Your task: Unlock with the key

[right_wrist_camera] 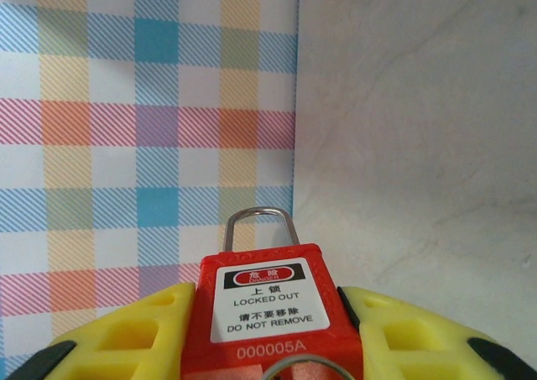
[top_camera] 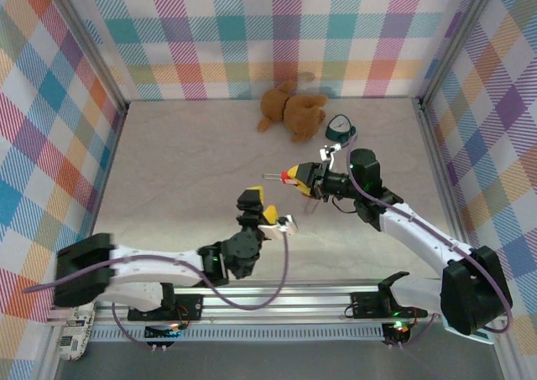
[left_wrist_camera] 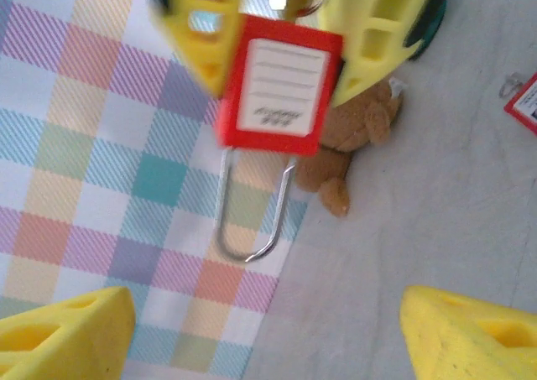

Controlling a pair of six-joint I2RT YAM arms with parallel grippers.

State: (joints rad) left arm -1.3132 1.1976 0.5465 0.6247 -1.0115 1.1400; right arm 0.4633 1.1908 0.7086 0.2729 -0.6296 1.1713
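Observation:
My right gripper (top_camera: pixel 295 176) (right_wrist_camera: pixel 268 303) is shut on a red padlock (top_camera: pixel 289 175) (right_wrist_camera: pixel 270 300) with a white "LOCKED OUT" label, held above the table. Its thin shackle (right_wrist_camera: pixel 258 221) points left, towards the side wall. I cannot tell whether the shackle is latched. A metal ring (right_wrist_camera: pixel 285 365) shows at the padlock's lower end. The key itself is hidden. My left gripper (top_camera: pixel 260 207) (left_wrist_camera: pixel 268 330) stands open just below and to the left of the padlock (left_wrist_camera: pixel 281 86), with nothing between its yellow fingertips (left_wrist_camera: pixel 71 334).
A brown teddy bear (top_camera: pixel 292 110) (left_wrist_camera: pixel 357 141) lies at the back of the table. A teal object (top_camera: pixel 340 128) sits beside it, near the right arm. Another red padlock (left_wrist_camera: pixel 524 103) lies on the table surface. Plaid walls (top_camera: pixel 50 128) enclose the table on three sides.

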